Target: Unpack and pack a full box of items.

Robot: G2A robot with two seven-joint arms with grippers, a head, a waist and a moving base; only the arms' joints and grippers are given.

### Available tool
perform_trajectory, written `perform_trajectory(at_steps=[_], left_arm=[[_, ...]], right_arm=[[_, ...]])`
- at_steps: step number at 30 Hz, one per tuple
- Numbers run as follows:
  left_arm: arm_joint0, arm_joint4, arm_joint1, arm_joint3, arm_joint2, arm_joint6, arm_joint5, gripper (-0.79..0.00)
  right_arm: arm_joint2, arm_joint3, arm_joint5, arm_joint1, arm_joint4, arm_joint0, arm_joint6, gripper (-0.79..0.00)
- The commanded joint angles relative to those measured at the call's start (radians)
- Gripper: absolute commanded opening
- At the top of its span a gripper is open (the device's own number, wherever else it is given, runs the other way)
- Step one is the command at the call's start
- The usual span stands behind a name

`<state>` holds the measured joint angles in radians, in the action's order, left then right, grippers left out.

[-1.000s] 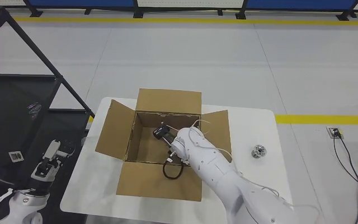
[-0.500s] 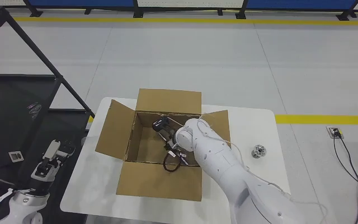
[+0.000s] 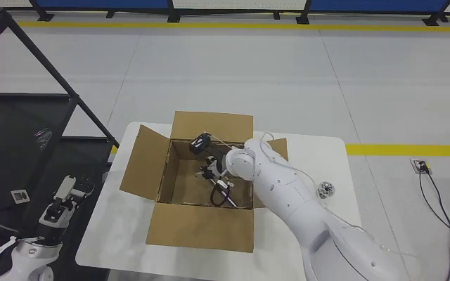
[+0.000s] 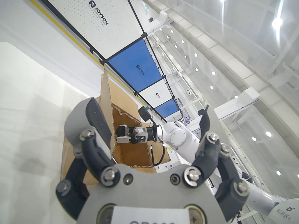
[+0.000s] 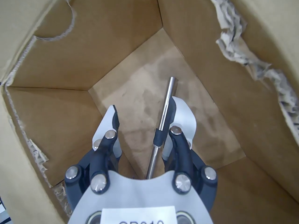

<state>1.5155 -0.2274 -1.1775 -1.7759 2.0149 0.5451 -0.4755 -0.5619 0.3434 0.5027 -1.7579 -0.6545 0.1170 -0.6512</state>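
1. A slim polished metal rod [image 5: 169,94] with a dark band [image 5: 158,137] round its middle is inside the cardboard box [image 5: 58,54], above the brown floor. Whether it rests on the floor or stands clear of it is hard to judge from the right wrist view.
2. The rod runs lengthwise between the fingers of the right gripper [image 5: 143,104], from under the palm to just past the fingertips. It lies against the inner face of one finger [image 5: 181,110], and a clear gap separates it from the other finger [image 5: 109,120].
3. The right gripper's jaws stand apart, so the rod is not clamped.
4. In the top view the right gripper [image 3: 209,168] is down in the box [image 3: 200,228], near the back wall. Its arm comes in over the right side of the box, and a black cable [image 3: 223,195] loops down from the wrist.
5. All four flaps of the box are folded outward. It sits on the white table [image 3: 126,232].
6. A small shiny object [image 3: 324,190] lies on the table, well to the right of the box.
7. The left gripper [image 3: 68,188] is off the table's left edge, well away from the box. In its own wrist view the left gripper [image 4: 149,110] has its jaws spread wide and holds nothing.
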Motion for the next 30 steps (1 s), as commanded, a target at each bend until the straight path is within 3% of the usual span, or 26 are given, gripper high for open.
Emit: perform_trajectory(at_steps=[1,6,8,13,17,22,26,30], left_arm=[[0.000,0.000,0.000,0.000,0.000,0.000,0.000,0.000],[0.000,0.000,0.000,0.000,0.000,0.000,0.000,0.000],[0.000,0.000,0.000,0.000,0.000,0.000,0.000,0.000],[0.000,0.000,0.000,0.000,0.000,0.000,0.000,0.000],[0.000,0.000,0.000,0.000,0.000,0.000,0.000,0.000],[0.000,0.000,0.000,0.000,0.000,0.000,0.000,0.000],[0.000,0.000,0.000,0.000,0.000,0.000,0.000,0.000],[0.000,0.000,0.000,0.000,0.000,0.000,0.000,0.000]], right_arm=[[-0.017,0.061,-0.009,0.025,-0.009,0.014,-0.003,-0.142],[-0.087,0.317,-0.091,0.109,-0.061,0.100,-0.058,-0.071],[-0.138,0.474,-0.146,0.154,-0.100,0.163,-0.103,0.000],[-0.337,0.981,-0.269,0.271,-0.245,0.412,-0.267,0.000],[-0.495,1.280,-0.306,0.327,-0.338,0.602,-0.343,0.000],[-0.647,1.433,-0.400,0.358,-0.433,0.714,-0.332,0.000],[-0.764,1.497,-0.542,0.373,-0.548,0.772,-0.313,0.000],[-0.878,1.524,-0.617,0.387,-0.602,0.820,-0.342,0.000]])
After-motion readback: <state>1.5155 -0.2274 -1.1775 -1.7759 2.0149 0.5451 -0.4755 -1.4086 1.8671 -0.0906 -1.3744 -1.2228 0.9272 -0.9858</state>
